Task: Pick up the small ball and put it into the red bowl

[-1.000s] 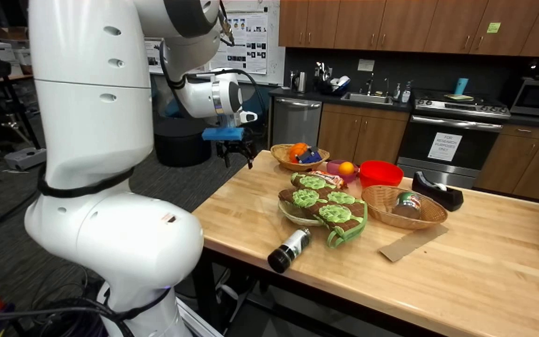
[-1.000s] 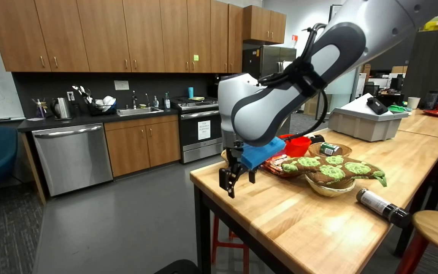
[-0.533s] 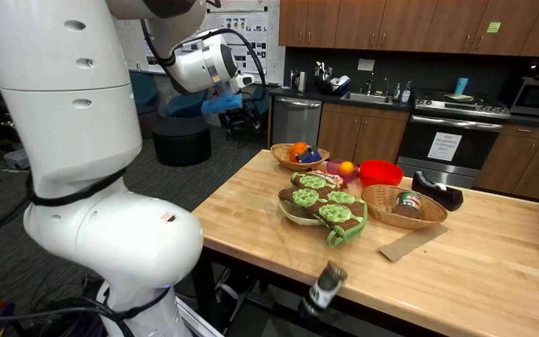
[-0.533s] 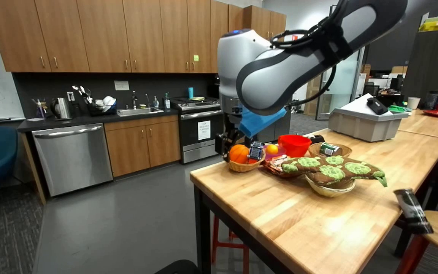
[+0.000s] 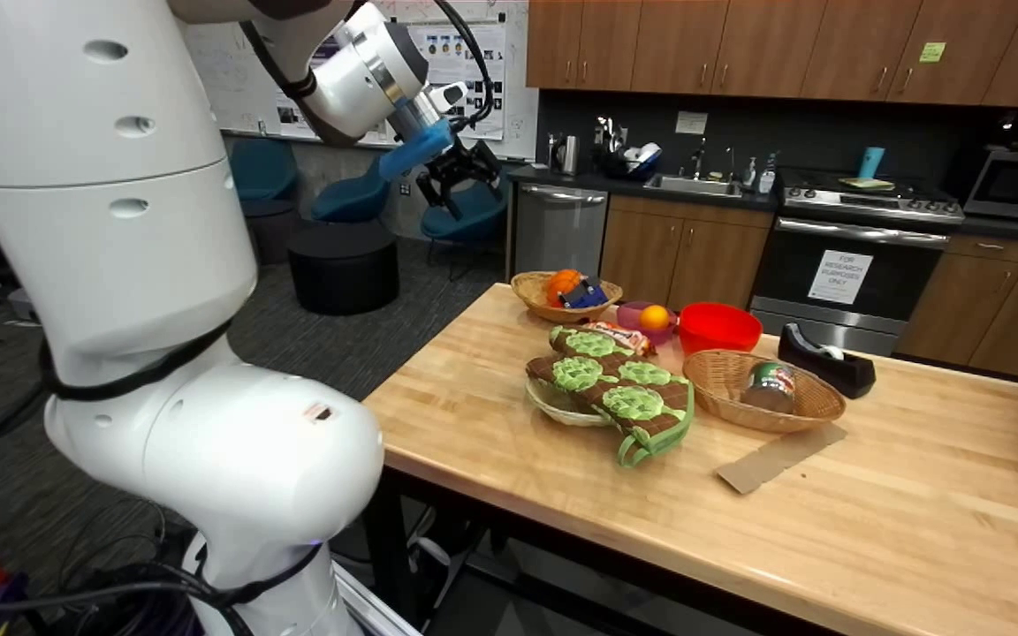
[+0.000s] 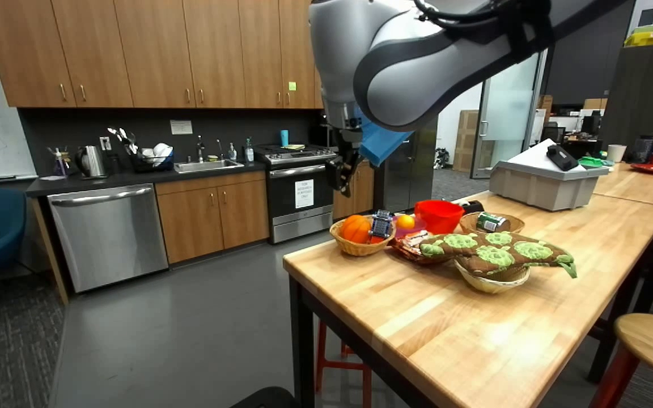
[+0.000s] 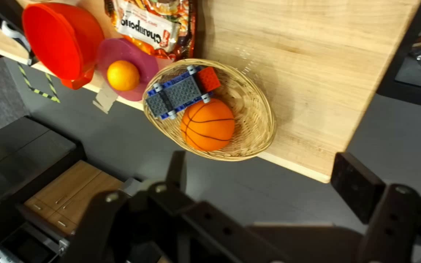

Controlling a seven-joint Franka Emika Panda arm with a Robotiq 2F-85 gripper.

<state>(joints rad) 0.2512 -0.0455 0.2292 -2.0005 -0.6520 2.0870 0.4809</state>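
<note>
The small ball (image 7: 208,124), orange with dark basketball lines, lies in a light wicker basket (image 7: 250,120) beside a blue-grey brick toy (image 7: 179,95). It shows in both exterior views (image 5: 564,284) (image 6: 355,229). The bright red bowl (image 7: 55,44) stands farther along the table edge, beyond a purple bowl (image 7: 146,64); it also shows in both exterior views (image 5: 719,328) (image 6: 439,216). My gripper (image 7: 260,162) is open with nothing between its fingers. In both exterior views the gripper (image 5: 475,196) (image 6: 342,180) hangs in the air, higher than the basket and apart from it.
The purple bowl holds a smooth orange fruit (image 7: 122,75). A noodle packet (image 7: 152,27), a green-patterned mitt (image 5: 619,380) on a basket, a basket with a can (image 5: 770,387), and a tape dispenser (image 5: 825,358) are on the table. The table's corner (image 7: 323,175) is near the wicker basket.
My arm has risen, and the open gripper has gone up and tilted. A dark bottle has rolled over the table's front edge, fallen, and is now out of view.
</note>
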